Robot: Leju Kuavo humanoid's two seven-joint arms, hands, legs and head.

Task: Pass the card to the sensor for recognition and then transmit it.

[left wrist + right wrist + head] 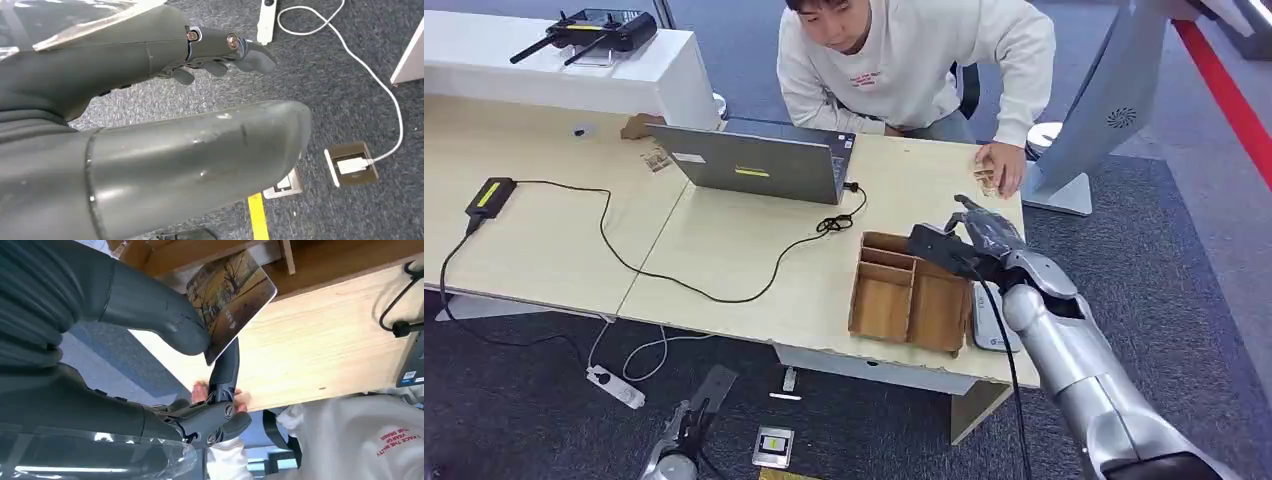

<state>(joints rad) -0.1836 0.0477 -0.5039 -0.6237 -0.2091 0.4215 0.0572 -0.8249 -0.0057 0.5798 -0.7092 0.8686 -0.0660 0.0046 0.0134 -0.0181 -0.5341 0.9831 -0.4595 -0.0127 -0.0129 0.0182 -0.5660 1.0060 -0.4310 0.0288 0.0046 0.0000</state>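
My right hand (pixel 986 238) hovers over the table's right end, just beyond the wooden tray (pixel 911 290). In the right wrist view its thumb (pixel 165 315) and a finger (pixel 226 365) pinch a card (pixel 231 294) printed with a landscape picture. A flat white device (pixel 990 328) lies on the table to the right of the tray, partly hidden by my right forearm. My left hand (pixel 678 442) hangs low by the floor; in the left wrist view its fingers (pixel 220 55) are spread over the carpet with nothing in them.
A person sits behind the table with a hand (pixel 1001 166) resting near its far right edge, close to my right hand. A laptop (pixel 764 163), a black cable (pixel 674 280) and a small black box (pixel 490 196) lie on the table. A power strip (pixel 616 387) lies on the carpet.
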